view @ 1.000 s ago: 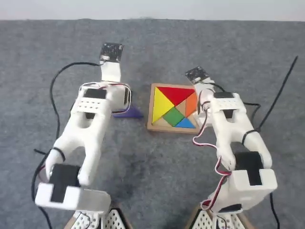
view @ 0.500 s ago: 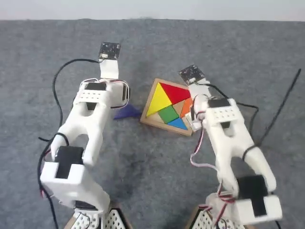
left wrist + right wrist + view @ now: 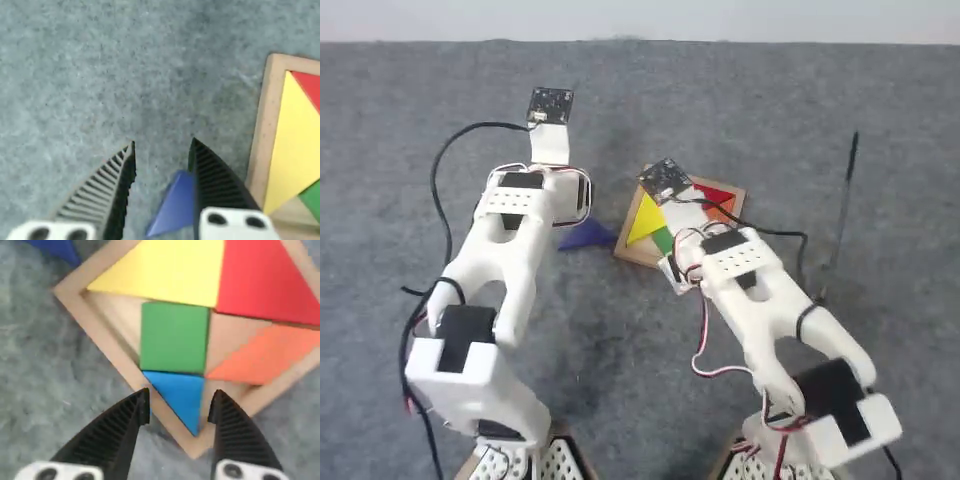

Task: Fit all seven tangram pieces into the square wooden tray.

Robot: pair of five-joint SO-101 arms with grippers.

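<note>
Tray [image 3: 260, 140] partly filled
Left gripper [image 3: 162, 145] apart by blue triangle [image 3: 175, 205] at tray's nine o'clock; right gripper [image 3: 180, 392] apart over tray rim

1. Grey mat [image 3: 880, 100], fuzzy carpet-like pile, covers the whole table top; seen close in the left wrist view [image 3: 100, 75] and the right wrist view [image 3: 30, 365]
2. Pale strip [image 3: 640, 20] along the mat's far edge, straight border
3. Thin black cable [image 3: 845, 200] over the mat, right side of high view, nearly straight, slightly tilted
</note>
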